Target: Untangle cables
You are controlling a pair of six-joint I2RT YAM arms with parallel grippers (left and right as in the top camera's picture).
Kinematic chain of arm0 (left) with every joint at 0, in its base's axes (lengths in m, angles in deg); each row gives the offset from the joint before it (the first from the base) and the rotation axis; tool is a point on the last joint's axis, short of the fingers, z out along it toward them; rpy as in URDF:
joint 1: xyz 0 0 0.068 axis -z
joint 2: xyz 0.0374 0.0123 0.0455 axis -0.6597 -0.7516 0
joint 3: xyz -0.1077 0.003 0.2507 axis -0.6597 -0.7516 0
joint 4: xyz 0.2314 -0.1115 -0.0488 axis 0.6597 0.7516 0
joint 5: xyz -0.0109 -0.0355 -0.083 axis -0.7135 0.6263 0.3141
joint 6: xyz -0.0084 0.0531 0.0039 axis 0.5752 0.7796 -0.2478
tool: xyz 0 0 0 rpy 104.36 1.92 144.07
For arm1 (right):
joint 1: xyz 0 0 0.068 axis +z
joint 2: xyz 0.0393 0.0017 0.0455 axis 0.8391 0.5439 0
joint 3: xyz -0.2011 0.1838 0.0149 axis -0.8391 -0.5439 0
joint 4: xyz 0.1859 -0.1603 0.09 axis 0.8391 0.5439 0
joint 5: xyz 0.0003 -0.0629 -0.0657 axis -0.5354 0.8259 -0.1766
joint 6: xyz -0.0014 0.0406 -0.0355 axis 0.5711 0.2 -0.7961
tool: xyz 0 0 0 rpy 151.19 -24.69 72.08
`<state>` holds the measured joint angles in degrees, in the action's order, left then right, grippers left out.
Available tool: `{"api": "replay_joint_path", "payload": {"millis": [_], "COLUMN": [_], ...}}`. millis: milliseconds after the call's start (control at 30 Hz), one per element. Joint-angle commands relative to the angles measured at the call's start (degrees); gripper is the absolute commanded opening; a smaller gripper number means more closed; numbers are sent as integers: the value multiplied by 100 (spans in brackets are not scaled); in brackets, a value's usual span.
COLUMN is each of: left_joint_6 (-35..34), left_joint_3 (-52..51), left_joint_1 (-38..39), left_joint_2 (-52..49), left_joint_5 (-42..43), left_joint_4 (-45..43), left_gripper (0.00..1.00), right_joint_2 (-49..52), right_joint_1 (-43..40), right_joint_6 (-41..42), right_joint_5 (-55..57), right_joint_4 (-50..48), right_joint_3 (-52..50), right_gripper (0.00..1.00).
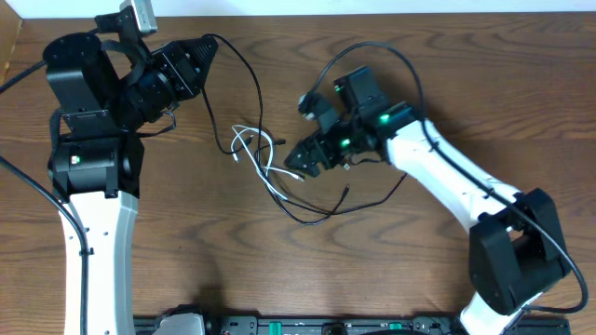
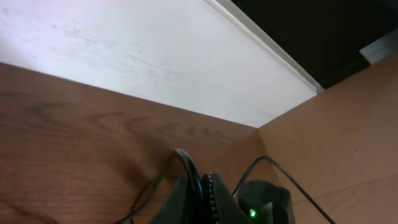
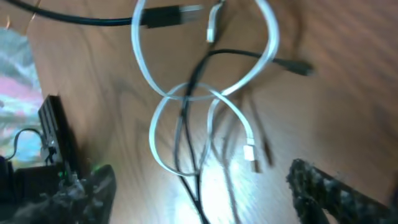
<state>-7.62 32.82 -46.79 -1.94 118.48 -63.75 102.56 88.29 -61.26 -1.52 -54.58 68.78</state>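
Note:
A white cable (image 1: 248, 141) lies in loose loops mid-table, tangled with thin black cables (image 1: 312, 212) that trail toward the front. My left gripper (image 1: 203, 51) is at the back left, shut on one thin black cable (image 1: 253, 82) that runs down to the tangle. The left wrist view shows that cable (image 2: 188, 163) pinched between the shut fingers (image 2: 202, 194). My right gripper (image 1: 300, 160) is open and hovers just right of the tangle. In the right wrist view the white loops (image 3: 163, 93) and a black cord (image 3: 186, 102) lie between its spread fingers (image 3: 199, 208), untouched.
A thicker black cable (image 1: 374, 46) arcs over the right arm. The table's back edge and a white wall (image 2: 155, 56) lie behind the left gripper. A black rail (image 1: 307, 326) runs along the front edge.

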Motion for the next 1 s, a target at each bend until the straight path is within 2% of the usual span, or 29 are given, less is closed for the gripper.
{"api": "replay_joint_path", "payload": {"millis": [0,233,367,767,833,900,967], "left_joint_6": [-22,664,732,796,835,841,857], "left_joint_3": [109,109,109,109,109,109,109], "left_joint_1": [-17,-13,-13,-13,-13,-13,-13], "left_joint_2": [66,-114,-313,-577,-577,-577,-577], "left_joint_5": [83,-184,-555,-557,-573,-579,-682], "left_joint_4": [160,1338,1860,2000,2020,2039,2065], "left_gripper": [7,7,8,7,7,7,7], "right_joint_2": [308,776,916,1626,1650,1635,1488], "right_joint_1": [249,704,861,1272,1329,1329,1196], "right_joint_6": [-20,42,39,435,605,822,1115], "right_joint_5": [-20,-15,-7,363,811,970,968], "right_joint_4": [-52,-258,-420,-1497,-1504,-1519,-1502], "right_joint_3": [68,68,68,68,68,76,90], "right_gripper": [78,64,63,54,37,13,1]}}
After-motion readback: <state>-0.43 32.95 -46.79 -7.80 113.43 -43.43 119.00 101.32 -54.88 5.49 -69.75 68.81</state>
